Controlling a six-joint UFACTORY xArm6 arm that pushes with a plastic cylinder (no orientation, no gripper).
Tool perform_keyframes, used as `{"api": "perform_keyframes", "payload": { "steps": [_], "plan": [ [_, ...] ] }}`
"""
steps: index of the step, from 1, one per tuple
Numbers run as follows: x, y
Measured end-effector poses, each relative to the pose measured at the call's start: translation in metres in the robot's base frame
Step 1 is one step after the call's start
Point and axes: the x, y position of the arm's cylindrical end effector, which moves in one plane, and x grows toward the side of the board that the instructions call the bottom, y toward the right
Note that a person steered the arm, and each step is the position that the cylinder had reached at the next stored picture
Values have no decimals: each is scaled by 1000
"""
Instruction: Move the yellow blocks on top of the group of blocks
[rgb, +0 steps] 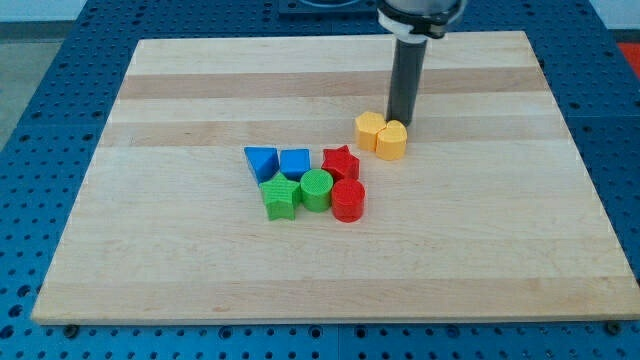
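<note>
Two yellow blocks (381, 135), two blue (277, 162), two red (344, 184), two green (298, 193) lie on the worktop (120, 250). My tip (404, 121), a bare rod holding nothing, is just behind the yellow pair.

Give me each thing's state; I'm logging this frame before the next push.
My tip: on the board, just behind the yellow pair.
Yellow blocks: touching each other, apart from the group.
Group of blocks: blue, red and green pieces, clustered.
Wooden board: flat.
</note>
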Motion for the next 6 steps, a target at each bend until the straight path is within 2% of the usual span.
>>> {"api": "perform_keyframes", "payload": {
  "steps": [3, 4, 5, 6],
  "plan": [
    [-8, -46],
    [-30, -41],
    [-43, 0],
    [-17, 41]
  ]
}}
